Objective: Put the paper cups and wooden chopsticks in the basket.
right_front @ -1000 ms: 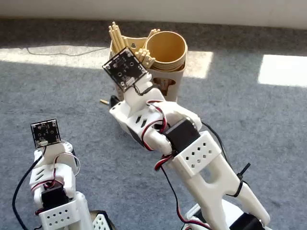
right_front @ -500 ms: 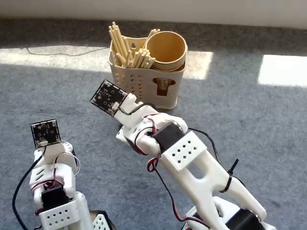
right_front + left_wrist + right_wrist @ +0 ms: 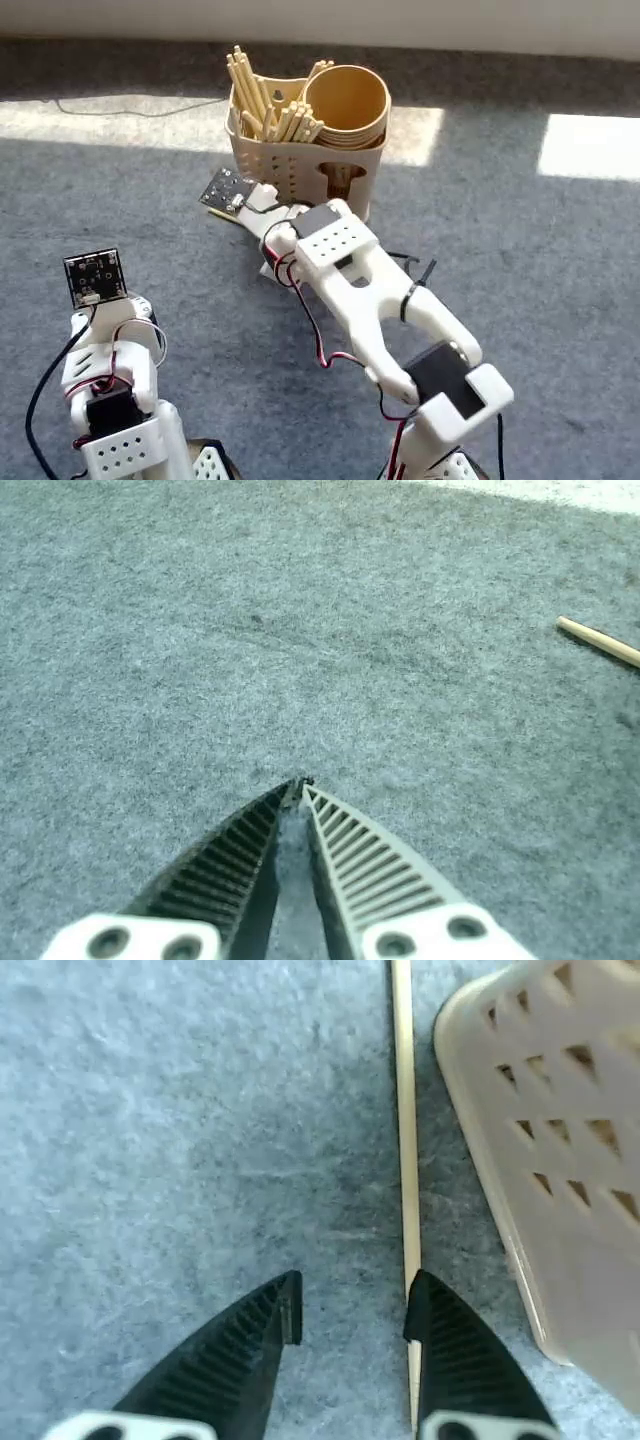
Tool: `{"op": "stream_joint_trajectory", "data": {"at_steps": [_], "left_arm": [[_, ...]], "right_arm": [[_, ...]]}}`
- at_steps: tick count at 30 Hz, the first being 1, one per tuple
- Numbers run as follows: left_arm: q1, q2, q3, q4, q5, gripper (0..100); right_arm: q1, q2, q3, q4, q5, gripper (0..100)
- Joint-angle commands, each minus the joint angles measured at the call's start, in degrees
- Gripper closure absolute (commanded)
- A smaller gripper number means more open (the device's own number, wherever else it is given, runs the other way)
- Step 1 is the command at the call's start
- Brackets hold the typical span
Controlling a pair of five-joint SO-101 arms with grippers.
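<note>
Right gripper, jaws apart, one jaw over chopstick lying beside basket

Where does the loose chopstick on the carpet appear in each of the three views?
High view: partly hidden under the right arm at its wrist, beside the basket.
Left wrist view: a chopstick end, likely the same one, ahead of the shut left gripper.
Right wrist view: the chopstick lies along the basket wall, beside one fingertip of the open right gripper.
Shared landmark: the basket.

Shells: white plastic is used for the left arm and right arm, with perforated plates.
Cables: red and black wires are looped along the joints.
Boards: dark circuit boards are mounted at the wrists.
Fingers: black ribbed blades are fitted to the left gripper and right gripper.
</note>
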Motion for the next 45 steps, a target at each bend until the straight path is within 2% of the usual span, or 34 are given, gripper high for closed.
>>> {"op": "stream_joint_trajectory", "data": {"at_steps": [1,14,16,19,20,39,45], "left_arm": [[-0.48,-0.4,1.1,-0.97,-0.44,99],[-0.48,-0.4,1.1,-0.97,-0.44,99],[-0.48,-0.4,1.1,-0.97,-0.44,99],[-0.48,-0.4,1.1,-0.97,-0.44,99],[-0.48,-0.4,1.1,-0.97,-0.44,99],[-0.48,-0.4,1.1,-1.05,-0.44,99],[-0.48,-0.4,1.1,-1.05,-0.44,99]], "right_arm": [[1.45,3.91,-6.55,0.13,1.76,82.1],[4.44,19.03,-17.54,0.48,1.58,82.7],[4.26,19.21,-17.45,0.48,1.58,87.2],[3.91,19.12,-17.45,0.48,1.58,99.1],[3.82,19.12,-17.36,0.57,1.58,99.7],[1.19,18.95,-17.71,18.59,1.41,99.1],[-1.01,18.95,-17.8,18.77,1.32,85.1]]}}
